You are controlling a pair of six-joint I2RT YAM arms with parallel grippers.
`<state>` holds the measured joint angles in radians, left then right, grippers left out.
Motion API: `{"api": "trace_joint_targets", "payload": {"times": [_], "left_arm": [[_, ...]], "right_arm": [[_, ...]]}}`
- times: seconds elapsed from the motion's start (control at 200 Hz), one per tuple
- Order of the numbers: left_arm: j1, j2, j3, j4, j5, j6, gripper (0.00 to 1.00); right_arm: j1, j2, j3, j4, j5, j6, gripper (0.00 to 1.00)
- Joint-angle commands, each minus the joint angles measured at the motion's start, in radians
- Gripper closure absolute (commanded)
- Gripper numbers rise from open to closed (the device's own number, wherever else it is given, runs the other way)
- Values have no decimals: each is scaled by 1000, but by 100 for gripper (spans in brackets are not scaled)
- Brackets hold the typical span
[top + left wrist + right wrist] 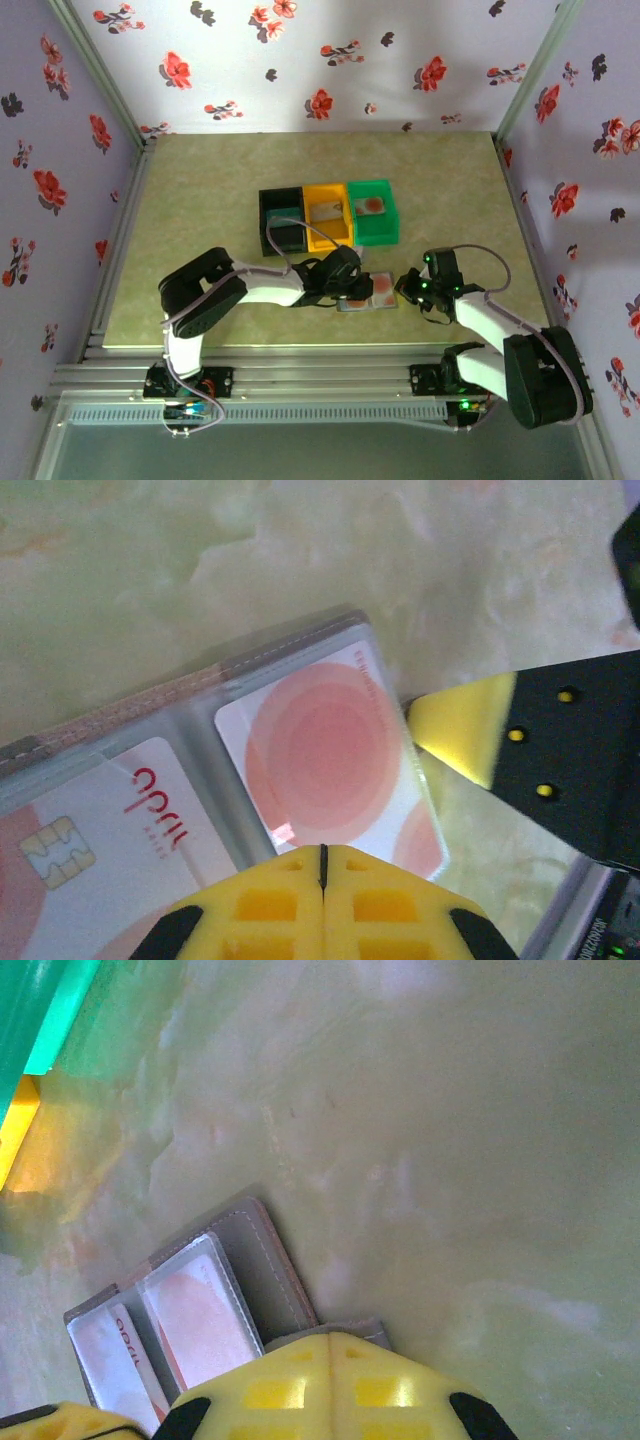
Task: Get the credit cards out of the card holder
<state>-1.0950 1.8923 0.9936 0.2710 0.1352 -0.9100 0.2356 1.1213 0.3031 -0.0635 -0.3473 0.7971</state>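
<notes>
The card holder (381, 301) lies open on the table between my two grippers, with its grey panels (150, 695) spread flat. A pale credit card with pink-red circles (320, 745) sits in its right sleeve. A white card with red lettering and a chip (110, 840) sits in the left sleeve. My left gripper (322, 848) is shut, its tips at the near edge of the pink-circle card. My right gripper (330, 1335) is shut too, its tips over a grey corner of the holder (255, 1260). One of its fingertips (465, 725) touches the holder's right edge.
Three bins stand in a row just behind the holder: black (268, 228), orange (328, 236) and green (375, 232). The green one holds a pale card with a red blot (371, 207). Flowered walls close in the table on three sides.
</notes>
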Motion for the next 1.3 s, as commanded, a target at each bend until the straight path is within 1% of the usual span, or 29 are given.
{"api": "trace_joint_targets", "payload": {"times": [0.0,0.295,0.35,0.455,0.58,0.725,0.87,1.295], "left_arm": [[-5,-48,-28,31,4,9,100],[-2,-52,-59,39,11,-15,100],[-2,-54,-44,31,19,-29,89],[-3,-58,-5,5,29,-45,80],[-3,-46,43,-27,39,-66,76],[-5,-8,86,-36,60,-104,75],[-5,32,124,-71,60,-123,75],[3,72,62,-74,39,-160,75]], "right_arm": [[-2,15,-13,-22,36,19,100],[-1,17,-12,-26,37,17,100],[-2,21,-12,-24,39,21,100],[0,29,-22,-5,33,36,100],[12,47,-39,23,36,51,100],[21,64,-57,57,40,63,100],[23,59,-58,55,47,64,100],[24,49,-64,56,52,63,100]]}}
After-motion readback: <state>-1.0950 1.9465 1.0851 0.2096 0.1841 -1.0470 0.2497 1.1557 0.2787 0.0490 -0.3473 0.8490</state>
